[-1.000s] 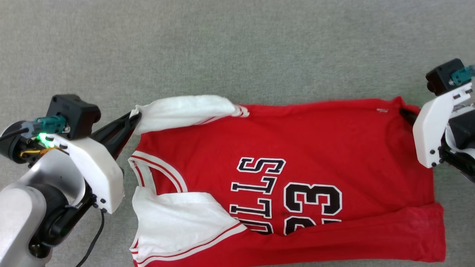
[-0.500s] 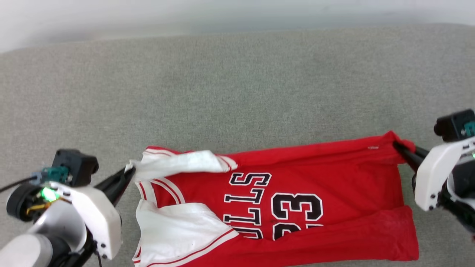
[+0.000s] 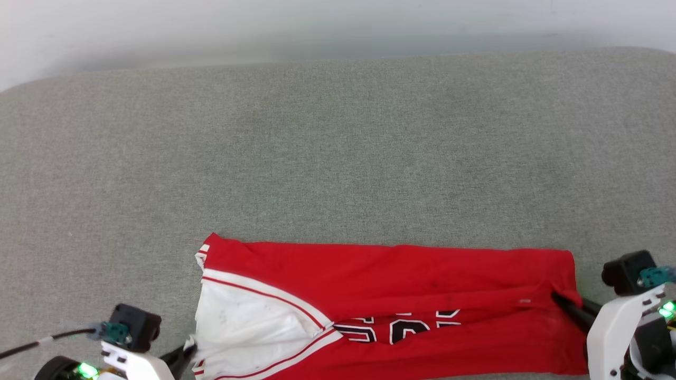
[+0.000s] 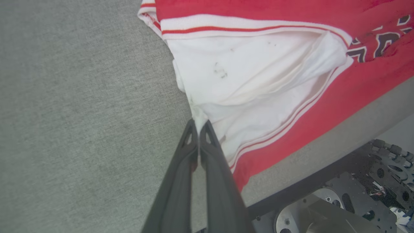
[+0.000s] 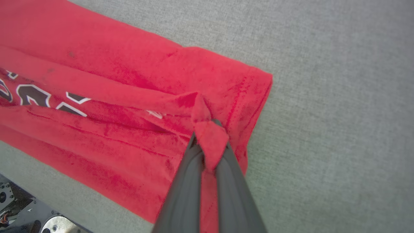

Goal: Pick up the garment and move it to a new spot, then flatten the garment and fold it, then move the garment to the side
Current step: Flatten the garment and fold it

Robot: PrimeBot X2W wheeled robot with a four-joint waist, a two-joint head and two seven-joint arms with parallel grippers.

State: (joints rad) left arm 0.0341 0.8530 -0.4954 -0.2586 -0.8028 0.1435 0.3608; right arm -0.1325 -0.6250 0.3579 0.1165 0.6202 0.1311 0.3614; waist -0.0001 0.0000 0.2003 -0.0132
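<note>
Left gripper (image 4: 198,124) and right gripper (image 5: 209,129) each clench an end of the shirt (image 3: 391,269); likely light, limp, best held at corners.

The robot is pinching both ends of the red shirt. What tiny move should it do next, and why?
Probably lower and let go. The garment already lies folded lengthwise on the grey surface, its lettering mostly covered, while the left gripper pinches the white sleeve and the right gripper a red corner.
</note>
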